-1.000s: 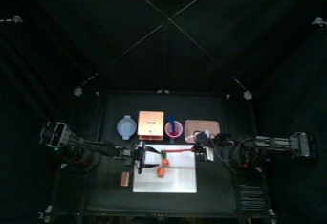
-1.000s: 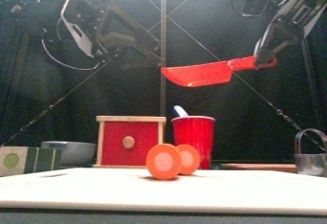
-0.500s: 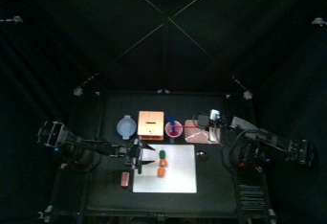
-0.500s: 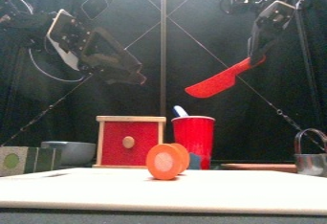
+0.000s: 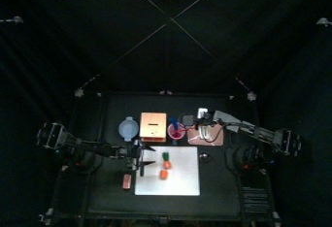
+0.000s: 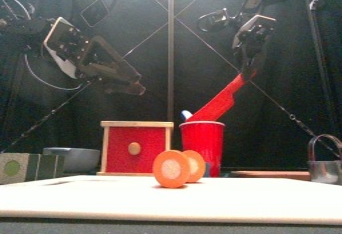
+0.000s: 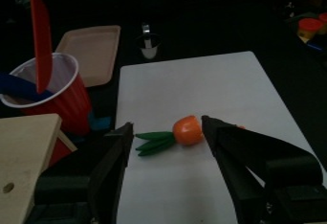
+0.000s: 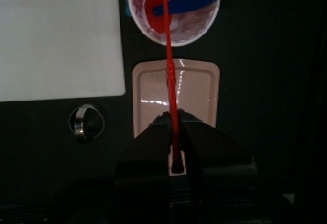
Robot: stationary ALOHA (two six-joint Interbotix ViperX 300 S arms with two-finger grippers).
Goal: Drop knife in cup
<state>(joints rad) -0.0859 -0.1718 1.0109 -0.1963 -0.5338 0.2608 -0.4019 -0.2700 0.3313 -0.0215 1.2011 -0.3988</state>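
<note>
The cup (image 6: 203,148) looks red from the side and stands behind the white board; it also shows in the top view (image 5: 177,129), the left wrist view (image 7: 52,96) and the right wrist view (image 8: 173,12), with a blue utensil in it. My right gripper (image 6: 249,50) is shut on the handle of the red knife (image 6: 222,98). The knife hangs steeply, tip down in the cup's mouth (image 8: 163,46). My left gripper (image 7: 166,140) is open and empty above the board, near the carrot (image 7: 186,130).
A white cutting board (image 5: 182,178) lies in front with carrot pieces (image 6: 171,167). A wooden box with a red face (image 6: 136,148) stands left of the cup, a grey-blue plate (image 5: 127,129) farther left, a pink tray (image 8: 177,89) right of it. A small metal pail stands at the right.
My right gripper has swung the knife from nearly level to steeply tip-down and brought it over the cup. My left arm has drawn back a little to the left.
</note>
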